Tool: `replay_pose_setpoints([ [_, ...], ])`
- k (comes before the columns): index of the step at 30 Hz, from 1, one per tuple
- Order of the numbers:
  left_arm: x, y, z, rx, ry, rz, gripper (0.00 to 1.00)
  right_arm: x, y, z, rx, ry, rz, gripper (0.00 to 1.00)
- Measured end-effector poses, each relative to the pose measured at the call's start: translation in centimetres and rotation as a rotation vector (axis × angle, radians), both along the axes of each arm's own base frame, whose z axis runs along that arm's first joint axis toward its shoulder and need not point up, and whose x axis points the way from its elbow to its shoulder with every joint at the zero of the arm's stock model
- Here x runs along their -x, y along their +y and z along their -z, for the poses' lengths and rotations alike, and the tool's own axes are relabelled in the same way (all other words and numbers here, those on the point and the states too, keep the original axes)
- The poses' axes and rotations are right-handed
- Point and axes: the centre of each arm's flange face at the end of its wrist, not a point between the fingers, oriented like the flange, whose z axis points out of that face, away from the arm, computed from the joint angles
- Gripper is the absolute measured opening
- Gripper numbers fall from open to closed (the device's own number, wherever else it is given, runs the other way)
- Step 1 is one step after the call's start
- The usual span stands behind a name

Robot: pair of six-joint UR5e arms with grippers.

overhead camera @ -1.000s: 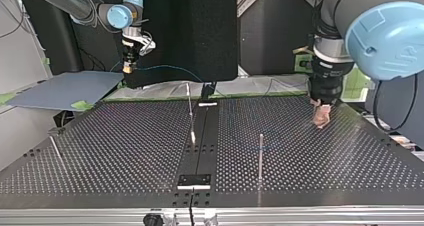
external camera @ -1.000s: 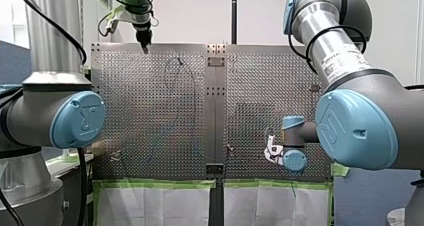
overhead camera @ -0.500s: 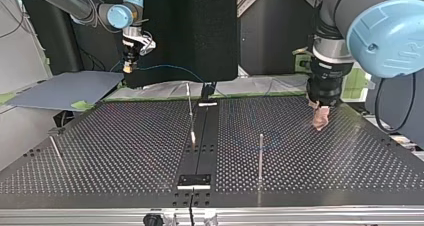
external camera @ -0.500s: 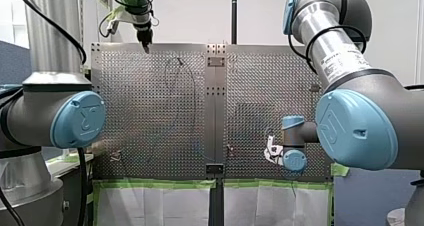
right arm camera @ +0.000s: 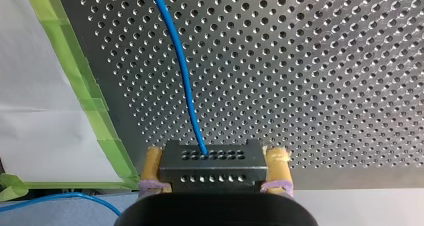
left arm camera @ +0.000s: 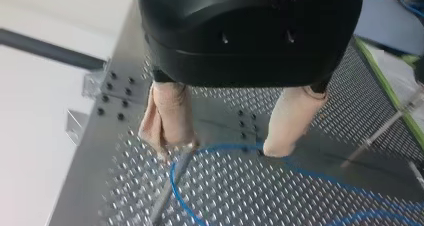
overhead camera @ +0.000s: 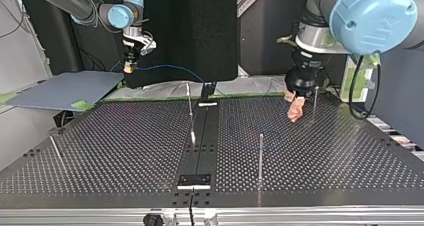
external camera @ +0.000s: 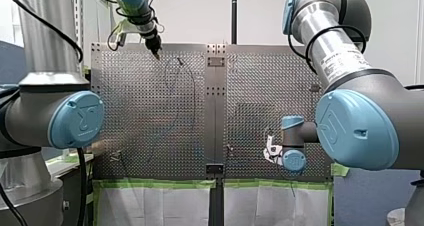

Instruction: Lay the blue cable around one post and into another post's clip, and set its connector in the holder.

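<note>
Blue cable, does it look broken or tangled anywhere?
Nothing stands out. The blue cable leaves the black connector in my right gripper in one smooth line, and curves loosely past the open fingers of my left gripper.

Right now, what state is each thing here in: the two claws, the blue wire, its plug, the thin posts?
Thin blue cable: slack, looping on the perforated metal table.
Black perforated connector: clamped, cable plugged into it.
Right arm's claw with yellow pads: shut on the connector.
Left arm's black claw with beige pads: open, the cable's loop beyond its fingertips.
Thin metal post: upright.
</note>
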Motion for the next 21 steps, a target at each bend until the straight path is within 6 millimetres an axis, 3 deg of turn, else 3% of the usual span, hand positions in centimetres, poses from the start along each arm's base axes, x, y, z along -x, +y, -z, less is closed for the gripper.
replay_pose_setpoints([
  [5,0.9,-0.6,0.6,0.053,-0.016,0.032,1.00,0.0,0.0,0.0,-0.001,0.009,-0.001,0.18],
  [13,-0.1,-2.4,5.3,0.102,0.045,0.109,1.00,0.0,0.0,0.0,0.003,0.018,-0.002,0.18],
  [21,0.5,-3.7,8.7,0.148,0.067,0.168,1.00,0.0,0.0,0.0,0.002,0.021,-0.003,0.18],
])
